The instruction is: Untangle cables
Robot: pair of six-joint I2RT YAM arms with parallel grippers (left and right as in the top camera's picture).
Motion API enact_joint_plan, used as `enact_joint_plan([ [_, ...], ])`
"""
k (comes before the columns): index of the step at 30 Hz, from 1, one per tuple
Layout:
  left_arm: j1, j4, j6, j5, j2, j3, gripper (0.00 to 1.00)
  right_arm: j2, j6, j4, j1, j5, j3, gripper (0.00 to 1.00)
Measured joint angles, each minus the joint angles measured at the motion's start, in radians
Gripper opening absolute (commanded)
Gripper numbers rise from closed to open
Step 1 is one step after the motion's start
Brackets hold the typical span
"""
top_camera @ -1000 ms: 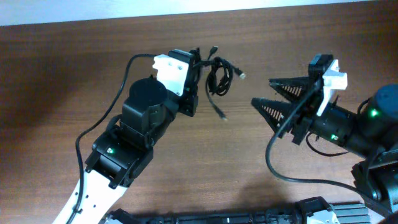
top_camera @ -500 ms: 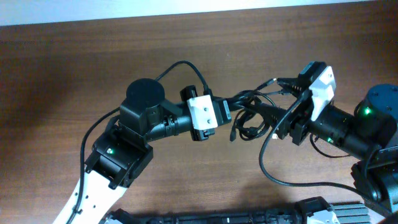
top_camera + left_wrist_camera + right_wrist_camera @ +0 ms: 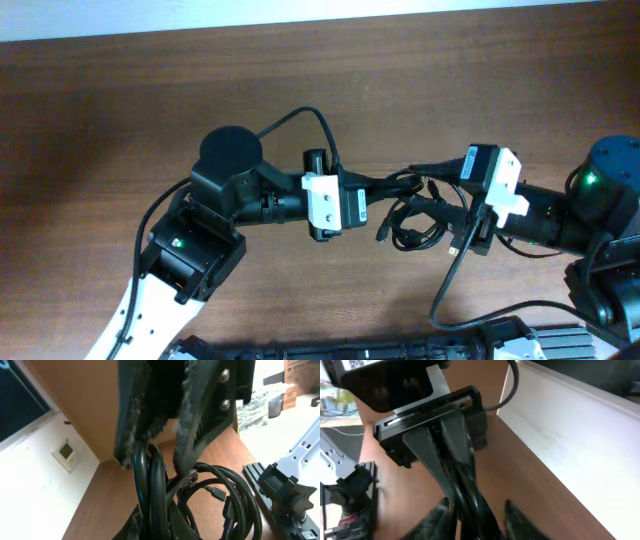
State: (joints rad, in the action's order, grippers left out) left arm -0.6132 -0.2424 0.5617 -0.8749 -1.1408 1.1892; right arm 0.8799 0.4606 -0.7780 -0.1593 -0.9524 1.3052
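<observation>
– Over the middle of the bench (image 3: pixel 120 100), what have you got?

– The cables (image 3: pixel 415 218). They sit as a loose black tangle between my two arms.

– Which claw has them?

– My left claw (image 3: pixel 155 457) is pinching them. Its wrist view shows several strands running up between the two fingers (image 3: pixel 200 425), squeezed side by side. The rest of the loops spread out below, with a small plug (image 3: pixel 216 492) lying among them.

– And the other one?

– My right claw (image 3: pixel 477 521) meets the same bundle from the opposite side. Its fingers stand on either side of a thick run of strands, and that run leads straight to the left claw facing it. Whether they press on the strands or merely flank them, I cannot tell.

– Are the two claws close?

– Near, but not touching. From overhead, one of the right claw's fingers reaches as far as the left claw's tips along the far side, and the looped mass bulges toward the near edge. Whether those loops rest on the wood or hang clear of it, I cannot tell.
</observation>
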Motion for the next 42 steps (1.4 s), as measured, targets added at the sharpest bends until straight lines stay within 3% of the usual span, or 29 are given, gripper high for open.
enact_joint_plan([
  [5,0.000,0.012,0.000,-0.026,0.000,0.000,0.04,0.000,0.006,0.003,0.000,-0.026,0.000,0.29],
  [7,0.000,0.034,0.003,-0.034,0.000,0.000,0.05,0.000,0.007,0.003,0.000,-0.036,0.000,0.18],
  [8,0.000,0.039,0.003,-0.037,0.000,0.000,0.08,0.000,0.009,0.003,0.000,-0.038,0.000,0.04],
  [11,0.000,0.056,-0.002,-0.043,-0.008,0.000,0.25,-0.002,0.015,0.004,0.000,-0.045,0.000,0.04],
  [14,0.000,0.068,-0.001,-0.043,-0.011,0.000,0.28,-0.004,0.013,0.000,0.000,-0.045,0.000,0.04],
  [15,0.000,0.068,-0.002,-0.037,-0.011,0.000,0.34,-0.004,0.012,0.000,0.000,-0.044,0.000,0.04],
  [16,0.000,0.070,-0.023,-0.020,-0.011,0.000,0.50,-0.004,0.009,0.000,0.000,-0.039,0.000,0.04],
  [17,-0.001,0.079,-0.083,0.034,-0.011,0.000,0.58,-0.004,-0.005,0.007,0.000,-0.011,0.000,0.04],
  [18,-0.002,0.090,-0.162,0.111,-0.011,0.000,0.73,-0.004,-0.032,0.016,0.000,0.031,0.000,0.04],
  [21,0.021,0.095,-0.426,0.313,-0.011,0.000,0.76,-0.002,-0.118,0.050,0.000,0.184,0.000,0.04],
  [24,0.064,0.097,-0.713,0.407,-0.011,0.000,0.95,0.002,-0.164,0.089,0.000,0.248,0.000,0.04],
  [26,0.074,0.097,-0.880,0.423,-0.010,0.000,0.95,0.002,-0.172,0.111,0.000,0.248,0.000,0.04],
  [29,0.073,0.101,-0.991,0.389,-0.008,0.000,0.96,0.002,-0.178,0.131,0.000,0.244,0.000,0.04],
  [36,0.073,0.118,-1.038,0.290,-0.008,0.000,0.96,0.002,-0.278,0.205,0.000,0.224,0.000,0.04],
  [42,0.069,0.122,-1.080,0.275,-0.008,0.000,0.90,0.003,-0.329,0.286,0.000,0.093,0.000,0.04],
])
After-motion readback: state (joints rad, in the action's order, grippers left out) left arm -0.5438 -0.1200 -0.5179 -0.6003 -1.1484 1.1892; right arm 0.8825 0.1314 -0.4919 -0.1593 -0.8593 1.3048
